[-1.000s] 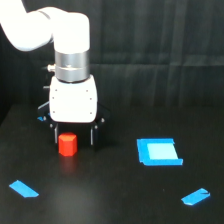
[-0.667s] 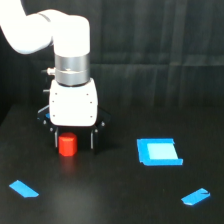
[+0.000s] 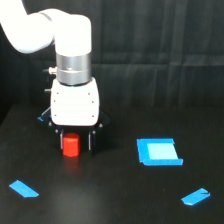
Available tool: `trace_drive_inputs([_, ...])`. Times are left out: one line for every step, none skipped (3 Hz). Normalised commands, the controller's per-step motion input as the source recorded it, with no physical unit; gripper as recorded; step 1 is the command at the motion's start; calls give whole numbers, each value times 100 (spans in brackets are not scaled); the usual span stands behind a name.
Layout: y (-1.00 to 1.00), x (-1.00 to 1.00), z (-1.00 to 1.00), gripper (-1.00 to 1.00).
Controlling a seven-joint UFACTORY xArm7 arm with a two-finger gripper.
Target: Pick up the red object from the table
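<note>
Red object: you will find the red object in the lower left part of the frame, a little left of centre, standing upright on the table.
Handling: judge it a light, stiff little block; it should not give under pressure. Its sides look smooth, so a weak or off-centre squeeze could let it slip or tip.
Where to grip: take it across its two opposite sides, low to mid height, so the pads bear on the flat or widest part and not on the top edge.
Claw: the gripper is spread apart, with one dark finger on each side of the block. The block is narrower than the gap. You cannot tell from this view whether the finger on the exterior view's left touches it.
Finger on the exterior view's right: the finger reaches almost to the table, just beside the block.
Arm pose: the white arm comes in from the upper left of the frame, bends, and points the wrist straight down over the block. The white wrist housing does not hide the block's top.
Next move, as a judgement: you would close evenly and then lift straight up, checking first that the block sits centred between the fingers.
Surroundings: a blue square lies well apart at centre right; blue strips lie at lower left and lower right.
</note>
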Motion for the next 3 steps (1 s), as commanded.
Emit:
trace_drive_inputs([8, 17, -24, -95])
trace_drive_inputs([-6, 13, 0, -93])
trace_drive_inputs([2, 32, 10, -100])
